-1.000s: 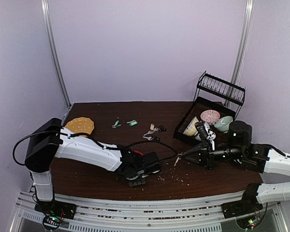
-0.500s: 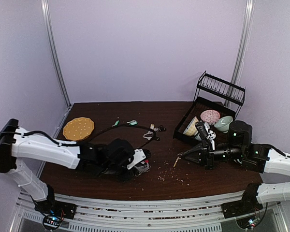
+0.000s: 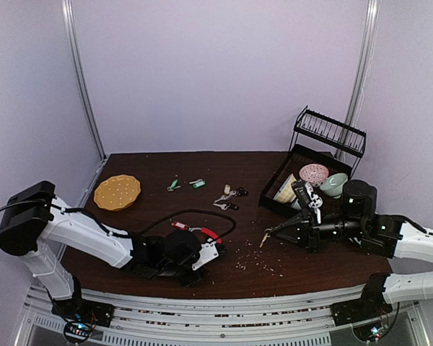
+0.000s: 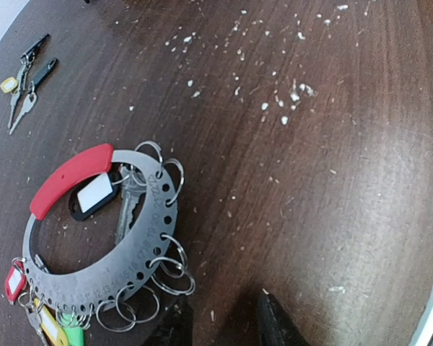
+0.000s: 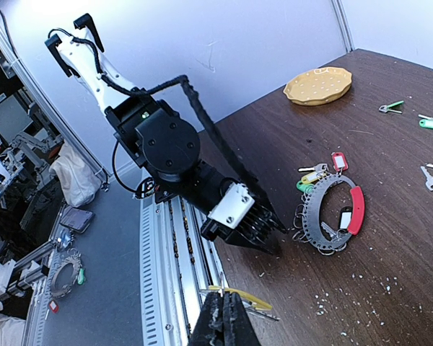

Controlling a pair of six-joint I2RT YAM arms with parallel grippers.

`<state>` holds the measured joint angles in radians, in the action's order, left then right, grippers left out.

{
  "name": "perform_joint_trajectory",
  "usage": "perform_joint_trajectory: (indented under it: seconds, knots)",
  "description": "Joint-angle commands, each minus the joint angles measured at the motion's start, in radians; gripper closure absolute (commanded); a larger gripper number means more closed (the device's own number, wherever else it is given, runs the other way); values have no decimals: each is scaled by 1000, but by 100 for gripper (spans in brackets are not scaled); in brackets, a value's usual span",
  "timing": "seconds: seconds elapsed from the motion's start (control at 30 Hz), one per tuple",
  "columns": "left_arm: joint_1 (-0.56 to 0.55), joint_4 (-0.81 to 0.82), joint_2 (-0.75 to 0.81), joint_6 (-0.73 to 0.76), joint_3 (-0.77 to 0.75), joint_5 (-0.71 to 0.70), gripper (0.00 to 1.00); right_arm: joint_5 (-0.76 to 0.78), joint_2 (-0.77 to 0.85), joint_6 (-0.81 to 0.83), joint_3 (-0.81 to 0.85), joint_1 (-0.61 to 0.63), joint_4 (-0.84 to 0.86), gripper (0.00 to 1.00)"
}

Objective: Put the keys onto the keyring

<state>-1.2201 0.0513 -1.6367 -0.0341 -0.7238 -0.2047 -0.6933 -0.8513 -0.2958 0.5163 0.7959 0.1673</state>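
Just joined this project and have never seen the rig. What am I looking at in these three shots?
Two robot arms bolted to a table edge. One picture is from a fixed camera overhead; the other two are from cameras on each wrist. The left end effector is open, just beside the keyring, which already carries tagged keys. The right end effector is shut, apparently pinching a yellow-tagged key. Also on the table: loose keys, a yellow plate, a dish rack with bowls.

keyring [image 4: 71, 179] 1 | green-tagged keys [image 3: 173, 185] 2 | plate [image 3: 117, 192] 1 | rack [image 3: 330, 133] 1 | bowls [image 3: 314, 173] 2
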Motion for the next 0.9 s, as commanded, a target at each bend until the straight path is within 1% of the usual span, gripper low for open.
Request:
perform_joint_trajectory:
  seconds: [0.0,0.1,0.23,0.33,0.4,0.53,0.7,0.77,0.87]
  knots:
    - [-1,35,-71,-11,-66,-58,69,-4,9,-3,-9,-2,16,100]
    - [0,12,-102,-42,-86,-127,71,-2,8,0,-11,-2,17,100]
    - [-1,-13,-142,-88,-117,-159,73,-7,-5,8,-3,-3,16,100]
    - [-1,-43,-173,-99,-136,-198,80,-9,-10,13,3,-2,12,100]
    - [-1,-56,-175,-93,-135,-199,82,-8,-9,17,6,-3,5,100]
    - [0,-80,-153,-96,-117,-207,78,-4,-7,18,6,-3,3,100]
    - [1,-91,-154,-103,-105,-240,78,-6,-11,13,3,-3,17,100]
    - [1,-93,-162,-100,-115,-246,83,-6,-12,14,5,-2,15,100]
    - [1,-91,-158,-98,-116,-259,95,-6,-7,12,6,-3,7,100]
